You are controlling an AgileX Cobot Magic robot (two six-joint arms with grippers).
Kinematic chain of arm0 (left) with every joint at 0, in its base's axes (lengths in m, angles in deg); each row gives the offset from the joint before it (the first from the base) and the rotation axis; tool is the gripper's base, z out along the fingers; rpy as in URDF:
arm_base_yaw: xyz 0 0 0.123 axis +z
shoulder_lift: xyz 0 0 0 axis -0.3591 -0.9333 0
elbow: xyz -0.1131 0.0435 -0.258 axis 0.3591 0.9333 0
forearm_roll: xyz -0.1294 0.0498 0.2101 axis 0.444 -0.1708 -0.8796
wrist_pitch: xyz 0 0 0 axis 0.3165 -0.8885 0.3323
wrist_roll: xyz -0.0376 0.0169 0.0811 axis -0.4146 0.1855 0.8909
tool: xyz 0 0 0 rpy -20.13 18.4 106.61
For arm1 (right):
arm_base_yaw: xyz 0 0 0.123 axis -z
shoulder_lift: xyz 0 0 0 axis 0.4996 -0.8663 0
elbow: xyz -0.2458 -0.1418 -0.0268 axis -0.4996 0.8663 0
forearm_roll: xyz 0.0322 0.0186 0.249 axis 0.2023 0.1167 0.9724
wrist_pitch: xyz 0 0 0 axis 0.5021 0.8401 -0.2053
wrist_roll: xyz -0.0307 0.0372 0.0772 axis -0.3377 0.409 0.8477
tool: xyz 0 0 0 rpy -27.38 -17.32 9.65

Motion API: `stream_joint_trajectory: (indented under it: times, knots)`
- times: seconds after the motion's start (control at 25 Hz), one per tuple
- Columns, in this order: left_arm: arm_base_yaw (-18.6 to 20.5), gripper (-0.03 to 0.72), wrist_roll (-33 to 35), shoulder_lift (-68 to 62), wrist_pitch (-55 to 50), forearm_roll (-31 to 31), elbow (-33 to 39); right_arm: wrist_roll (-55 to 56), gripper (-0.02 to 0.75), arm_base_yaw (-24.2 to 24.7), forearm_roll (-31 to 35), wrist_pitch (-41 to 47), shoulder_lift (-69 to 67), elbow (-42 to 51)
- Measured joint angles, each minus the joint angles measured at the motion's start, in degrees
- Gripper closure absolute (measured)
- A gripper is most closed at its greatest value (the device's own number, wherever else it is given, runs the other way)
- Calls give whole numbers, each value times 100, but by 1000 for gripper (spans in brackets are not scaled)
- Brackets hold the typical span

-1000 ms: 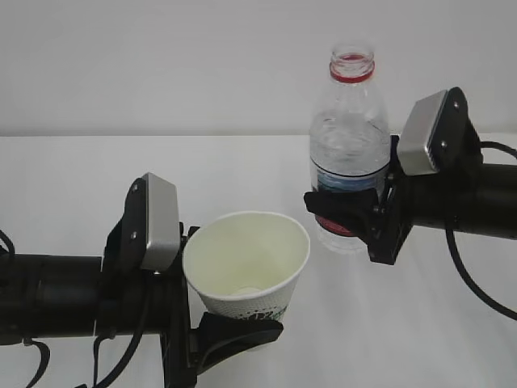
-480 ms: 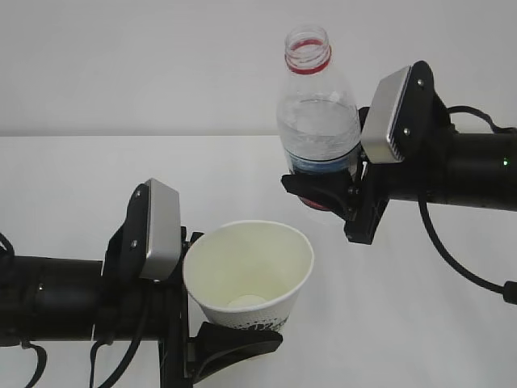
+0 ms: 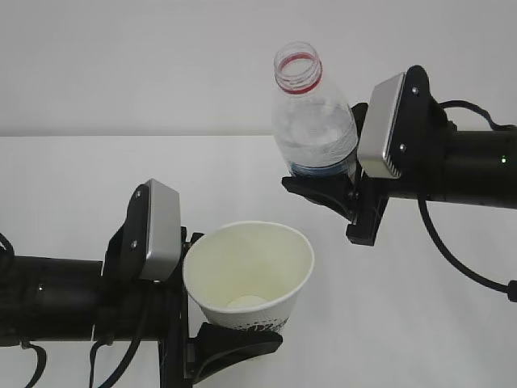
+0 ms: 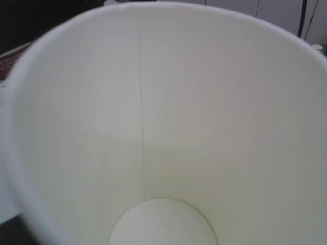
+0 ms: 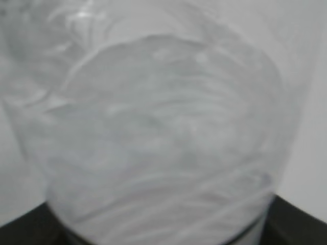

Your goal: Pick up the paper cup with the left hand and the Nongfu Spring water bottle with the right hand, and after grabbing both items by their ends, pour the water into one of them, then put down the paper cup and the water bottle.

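Small white tapered paper cup (image 3: 249, 273): held in air above near edge of white table (image 3: 73, 186), mouth up, looks empty; left claw (image 3: 212, 339) clamped on its base. Clear ribbed plastic bottle with red neck ring (image 3: 313, 121): uncapped, tilted slightly left, higher and right of cup; right claw (image 3: 339, 194) clamped on lower body.

Risks: bottle mouth not above cup rim, so tipping now likely spills onto table. Thin cup may crush or slip.

Surroundings: plain wall behind, nothing between cup and bottle.
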Motion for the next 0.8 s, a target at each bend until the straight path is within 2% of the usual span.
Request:
stream_joint_trajectory:
  times: [0.48,0.8]
  knots:
    - [0,124,0,0,0,-17,0,-721,262,0,2,13,0,0]
    - [0,124,0,0,0,-17,0,-1335,262,0,243,81,0,0]
